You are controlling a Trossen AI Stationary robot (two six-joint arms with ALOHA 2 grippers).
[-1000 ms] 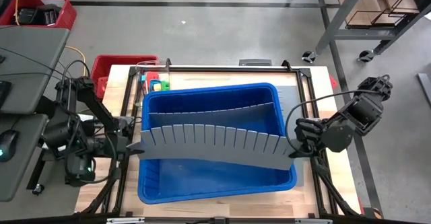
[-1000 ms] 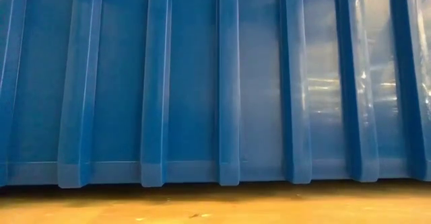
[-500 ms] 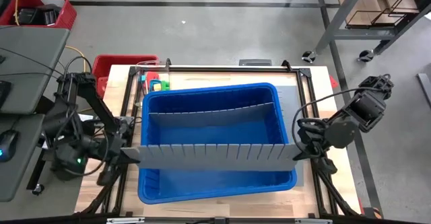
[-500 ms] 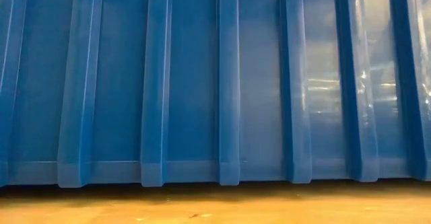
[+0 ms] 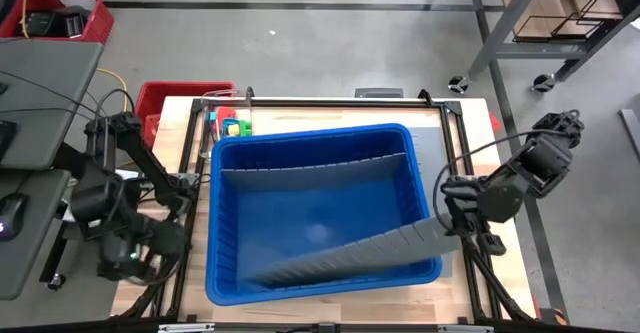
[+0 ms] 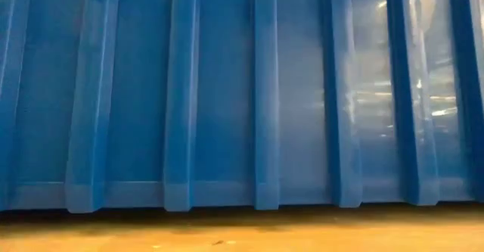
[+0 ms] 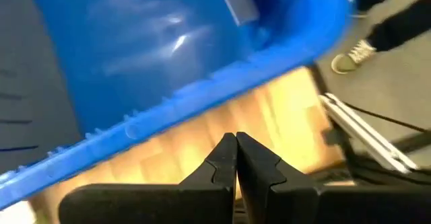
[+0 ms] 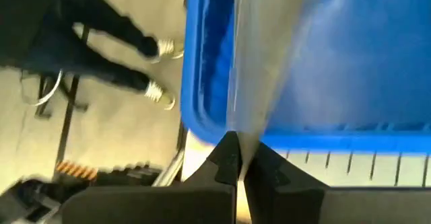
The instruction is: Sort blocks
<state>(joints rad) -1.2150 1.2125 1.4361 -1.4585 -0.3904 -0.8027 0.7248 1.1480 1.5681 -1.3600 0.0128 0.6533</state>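
Observation:
A large blue bin (image 5: pixel 228 273) takes up the middle of the table. One grey divider panel (image 5: pixel 310 169) stands on edge across its far half. A second, longer grey panel (image 5: pixel 350 255) slants from the bin's right rim down into its near half. My right gripper (image 5: pixel 445 221) is shut on that panel's right end. My left gripper (image 7: pixel 236 140) hangs shut and empty over the table just left of the bin (image 5: pixel 172 239). A few coloured blocks (image 5: pixel 232 126) lie beyond the bin's far left corner. My right gripper pinches the right end of the long panel (image 8: pixel 237 126) between its two fingers, which slant down from the table's right side. The panel runs away from the fingers over the bin's rim, tilted, and its left end (image 5: pixel 255 278) is down inside the bin.
A red crate (image 5: pixel 185 95) stands off the table's far left corner. The bin's ribbed wall (image 6: pixel 242 93) fills the low view. A person's legs and shoes (image 8: pixel 158 93) show on the floor beyond the table. Bare wood shows left of the bin (image 7: pixel 222 120).
The long panel's left end has come out of my left gripper and dropped into the bin, while its right end has stayed in my right gripper. The panel now slants instead of hanging level over the bin. My left gripper has turned and drawn back from the bin.

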